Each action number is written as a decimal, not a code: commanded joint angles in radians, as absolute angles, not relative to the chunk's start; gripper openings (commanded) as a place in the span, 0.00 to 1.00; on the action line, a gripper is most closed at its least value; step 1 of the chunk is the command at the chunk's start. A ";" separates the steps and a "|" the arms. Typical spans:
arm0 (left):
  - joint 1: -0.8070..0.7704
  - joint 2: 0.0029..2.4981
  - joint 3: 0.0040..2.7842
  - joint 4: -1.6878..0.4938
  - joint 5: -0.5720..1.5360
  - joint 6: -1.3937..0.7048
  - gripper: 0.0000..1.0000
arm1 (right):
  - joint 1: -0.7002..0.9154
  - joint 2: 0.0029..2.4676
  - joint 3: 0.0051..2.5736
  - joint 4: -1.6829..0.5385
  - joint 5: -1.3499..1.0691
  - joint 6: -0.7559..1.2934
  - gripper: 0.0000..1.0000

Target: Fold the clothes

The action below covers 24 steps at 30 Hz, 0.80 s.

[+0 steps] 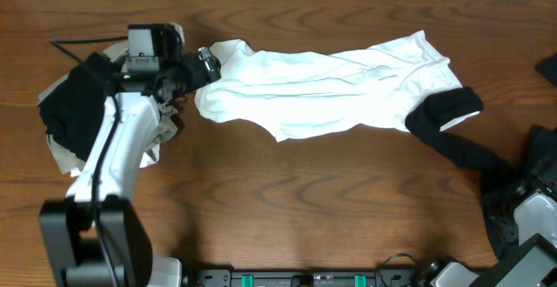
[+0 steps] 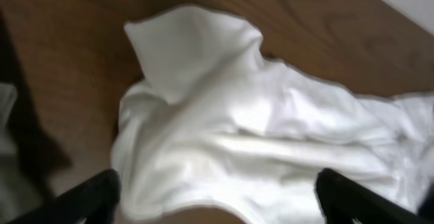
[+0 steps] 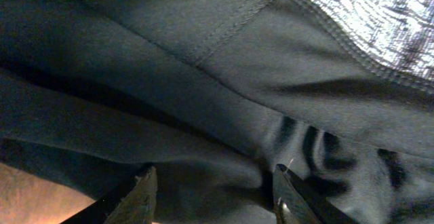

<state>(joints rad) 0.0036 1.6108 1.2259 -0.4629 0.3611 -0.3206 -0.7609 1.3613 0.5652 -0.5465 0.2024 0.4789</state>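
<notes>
Overhead view of white T-shirt [image 1: 331, 87], crumpled lengthwise on table [image 1: 305, 209]. At shirt's left end, left gripper [image 1: 207, 63], jaws wide above the cloth, gripping nothing. Left of shirt, heap of black and khaki clothes [image 1: 70, 113]. Over shirt's right end, dark garment [image 1: 452, 126], trailing toward right gripper [image 3: 213, 176]; jaws partly apart against dark cloth, grip impossible to tell.

Bare table [image 1: 305, 209] lies open across the near middle, between the left arm [image 1: 109, 161] and the black garment [image 1: 435, 113] trailing toward the right corner. A strip of wood also runs free behind the white T-shirt [image 1: 331, 83]. The shirt blocks the far middle, while the heaped black and khaki pile [image 1: 70, 109] and the arm above it close off the left side.
</notes>
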 commanded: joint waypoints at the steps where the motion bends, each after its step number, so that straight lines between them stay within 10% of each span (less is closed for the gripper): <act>1: -0.022 1.552 1.244 -0.553 0.440 -0.292 0.98 | -0.765 1.366 0.557 -0.529 0.147 0.436 0.54; 24: -0.451 1.830 1.084 -0.455 0.460 -1.030 0.98 | -0.765 1.366 0.557 -0.515 0.077 0.417 0.56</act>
<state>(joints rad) -0.4313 1.7821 1.0851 -0.4919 0.4614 -0.8722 -0.7609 1.3613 0.5629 -0.5156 0.0963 0.4320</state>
